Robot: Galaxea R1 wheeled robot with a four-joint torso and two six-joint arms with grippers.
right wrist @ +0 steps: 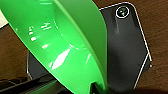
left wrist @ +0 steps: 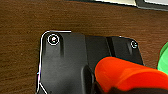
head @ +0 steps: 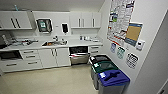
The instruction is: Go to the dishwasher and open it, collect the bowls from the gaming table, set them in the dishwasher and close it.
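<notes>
The dishwasher (head: 78,55) sits under the counter across the room. Its grey steel front leans out, with a dark gap above it. In the right wrist view a bright green bowl (right wrist: 62,50) looms large and tilted, its rim running down into my right gripper (right wrist: 96,88), which is shut on it. An orange bowl (left wrist: 125,75) sits close in the left wrist view, and my left gripper (left wrist: 100,88) is shut on it. A sliver of the green bowl (left wrist: 163,58) shows beside it. The gaming table is out of view.
A white counter with a sink (head: 53,43) runs along the far wall, over white cabinets (head: 53,57). Three bins stand along the right wall: black-lidded (head: 100,59), green-lidded (head: 106,67), blue-lidded (head: 113,78). Cream floor (head: 50,80) stretches ahead to the dishwasher.
</notes>
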